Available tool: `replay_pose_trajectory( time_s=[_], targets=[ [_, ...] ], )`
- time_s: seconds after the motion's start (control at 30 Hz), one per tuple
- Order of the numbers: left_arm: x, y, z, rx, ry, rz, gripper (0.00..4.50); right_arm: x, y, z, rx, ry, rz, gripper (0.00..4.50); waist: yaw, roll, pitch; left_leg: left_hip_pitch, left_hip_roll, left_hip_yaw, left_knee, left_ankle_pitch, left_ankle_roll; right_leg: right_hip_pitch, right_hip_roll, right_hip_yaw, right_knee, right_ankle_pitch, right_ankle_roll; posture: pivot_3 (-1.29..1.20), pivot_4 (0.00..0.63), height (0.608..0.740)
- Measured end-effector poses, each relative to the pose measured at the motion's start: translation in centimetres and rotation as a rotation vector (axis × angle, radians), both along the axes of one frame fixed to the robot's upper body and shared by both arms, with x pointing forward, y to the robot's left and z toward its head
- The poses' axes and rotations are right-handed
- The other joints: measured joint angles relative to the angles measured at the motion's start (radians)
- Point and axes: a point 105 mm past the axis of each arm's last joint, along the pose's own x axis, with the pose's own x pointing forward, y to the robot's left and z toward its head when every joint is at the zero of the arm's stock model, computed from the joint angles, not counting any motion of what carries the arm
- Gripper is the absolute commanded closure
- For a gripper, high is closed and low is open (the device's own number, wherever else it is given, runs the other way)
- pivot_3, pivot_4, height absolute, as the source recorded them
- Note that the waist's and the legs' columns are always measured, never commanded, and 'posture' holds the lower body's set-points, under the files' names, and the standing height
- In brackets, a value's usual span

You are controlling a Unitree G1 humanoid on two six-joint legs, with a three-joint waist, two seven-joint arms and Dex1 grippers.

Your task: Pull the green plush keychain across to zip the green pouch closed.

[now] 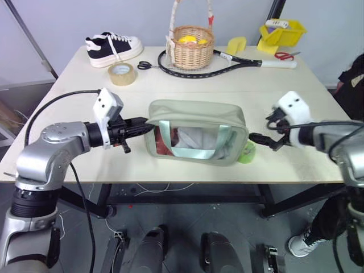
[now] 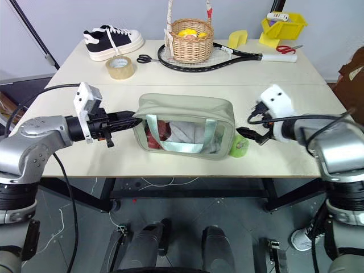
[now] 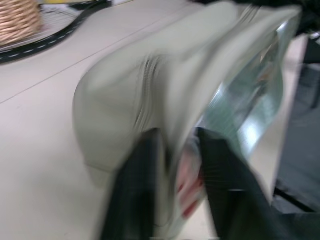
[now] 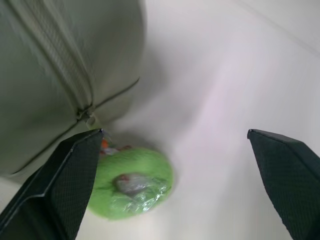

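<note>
Fingers of the right gripper (image 4: 175, 185) stand spread wide, holding nothing, above the table (image 1: 68, 74). Below and between them lies the green plush keychain (image 4: 132, 182), at the right end of the green pouch (image 1: 196, 131), whose long axis runs left to right with its zipper drawn fully across. Opposite, the left gripper (image 3: 175, 165) straddles the pouch's left end, partly open; whether it grips is unclear.

green pouch (image 1: 196, 114): matt cloth, glossy clear plastic window | green plush keychain (image 4: 131, 182): fuzzy | table (image 1: 74, 153): smooth matt
</note>
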Motion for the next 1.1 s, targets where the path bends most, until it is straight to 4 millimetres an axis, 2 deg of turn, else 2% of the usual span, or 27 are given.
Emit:
replay_pose_trajectory(
  time_s=[0.1,0.13,0.27,0.43,0.53,0.67,1.1],
  targets=[
    [-0.9,0.6,1.4,-0.018,-0.001,-0.045,0.36,-0.9,-0.4,1.5,0.021,-0.021,0.052,0.00,-0.001,0.000,0.000,0.000,0.000,0.000,-0.001,-0.001,0.000,0.000,-0.002,0.000,-0.001,0.000,0.000,0.00,0.150,0.724],
    [-1.3,0.9,2.1,-0.023,-0.003,-0.068,0.04,-1.2,-0.3,1.8,0.028,-0.022,0.082,0.00,-0.002,0.000,0.000,0.000,0.000,0.000,-0.001,-0.001,0.000,0.000,-0.002,0.000,-0.002,0.000,0.000,0.00,0.150,0.724],
    [-2.6,3.6,4.3,0.047,-0.003,-0.094,0.04,-2.6,0.7,3.0,0.073,-0.022,0.226,0.00,-0.008,0.001,0.000,0.000,0.000,0.001,-0.003,-0.001,0.001,-0.001,-0.003,0.001,-0.004,0.000,0.000,0.00,0.150,0.724],
    [-2.7,5.3,4.4,0.097,-0.008,-0.110,0.04,-3.7,2.4,4.5,0.126,-0.047,0.381,0.00,-0.001,0.002,0.000,-0.001,0.000,0.001,-0.004,-0.002,0.001,0.000,-0.006,0.000,-0.008,0.000,-0.001,0.00,0.150,0.724],
    [-2.4,5.5,4.8,0.092,-0.022,-0.117,0.04,-3.8,2.9,5.2,0.121,-0.077,0.413,0.00,0.000,0.002,0.000,-0.005,0.000,0.003,-0.004,-0.002,0.001,-0.006,-0.008,-0.002,-0.011,0.001,-0.001,0.00,0.150,0.724],
    [-2.3,5.3,5.1,0.106,-0.041,-0.130,0.04,-3.6,3.1,5.0,0.117,-0.077,0.415,0.00,-0.001,0.002,0.000,-0.016,-0.001,0.004,-0.003,-0.002,0.002,-0.012,-0.009,-0.001,-0.011,0.002,0.001,0.00,0.150,0.724],
    [-2.0,5.1,4.7,0.095,-0.027,-0.109,0.04,-3.8,3.6,4.9,0.107,-0.090,0.432,0.00,-0.002,0.002,0.000,-0.015,0.000,0.005,-0.001,-0.001,0.003,-0.012,-0.005,-0.002,-0.010,0.004,0.003,0.00,0.150,0.724]
  ],
)
